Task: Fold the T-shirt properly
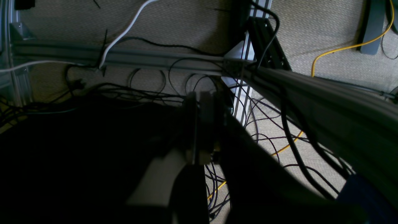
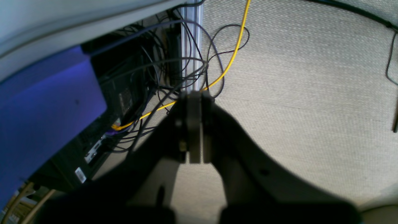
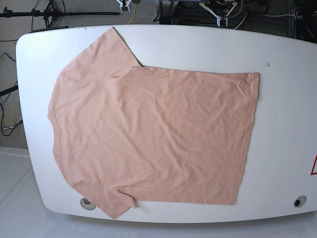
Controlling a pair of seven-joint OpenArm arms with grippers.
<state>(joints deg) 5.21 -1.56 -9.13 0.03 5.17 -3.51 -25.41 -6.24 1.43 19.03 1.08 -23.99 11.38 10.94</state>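
The T-shirt [image 3: 148,134] is seen in the base view spread flat and unfolded on the white table [image 3: 287,99], its neck edge toward that view's left and its hem toward the right, one sleeve reaching the far table edge and the other the near edge. Neither arm is seen over the table, and the shirt is well apart from both sets of jaws. In the left wrist view the left gripper [image 1: 202,102] is shown with its jaws pressed together and nothing between them; beyond the jaws a grey aluminium frame rail [image 1: 124,56] is crossed by black cables [image 1: 149,93], with a white cable [image 1: 124,31] and a yellow cable [image 1: 342,48] lying on the carpet [image 1: 311,28]. In the right wrist view the right gripper [image 2: 194,99] is likewise closed on nothing, carpet being seen beyond and to the right of its jaws, with tangled cables to their left.
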